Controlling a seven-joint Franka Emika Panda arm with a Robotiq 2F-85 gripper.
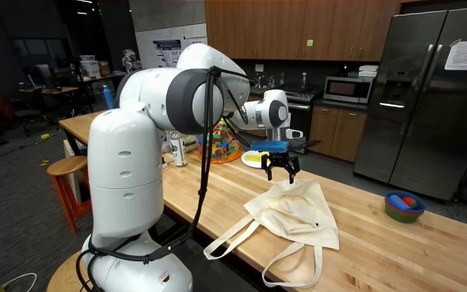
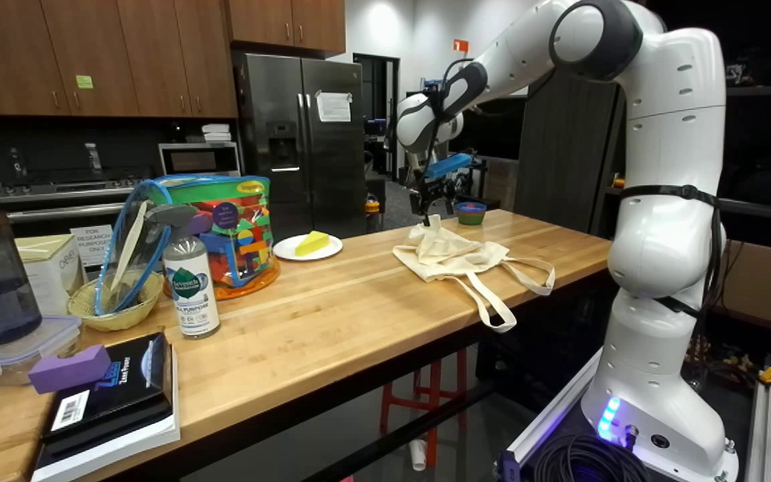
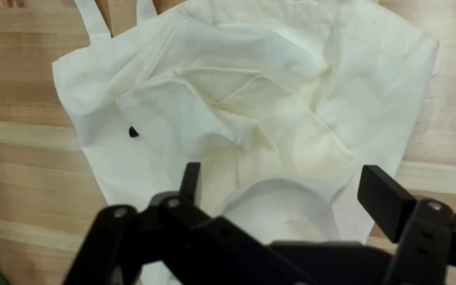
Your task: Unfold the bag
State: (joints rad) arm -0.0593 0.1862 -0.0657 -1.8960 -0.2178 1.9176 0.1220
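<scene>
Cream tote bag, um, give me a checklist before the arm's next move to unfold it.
1. Fingers open: ok, spread wide in the wrist view.
2. Bag beneath them: ok, fabric shows between them.
3. Fingers touching the bag: cannot tell, though they look close.
4. Bag flat: not ok, creased and bunched in the middle.
5. Strap handles fully on the table: not ok, one loop hangs over the edge in an exterior view.
6. Neighbours apart from the bag: ok, plate and stacked bowls stand away from it.

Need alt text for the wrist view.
A creased cream cloth bag lies on a wooden table, its middle bunched in folds. An open black gripper shows over it at the bottom of the frame. Two strap ends run off the top left; a small black mark shows on the cloth.
</scene>
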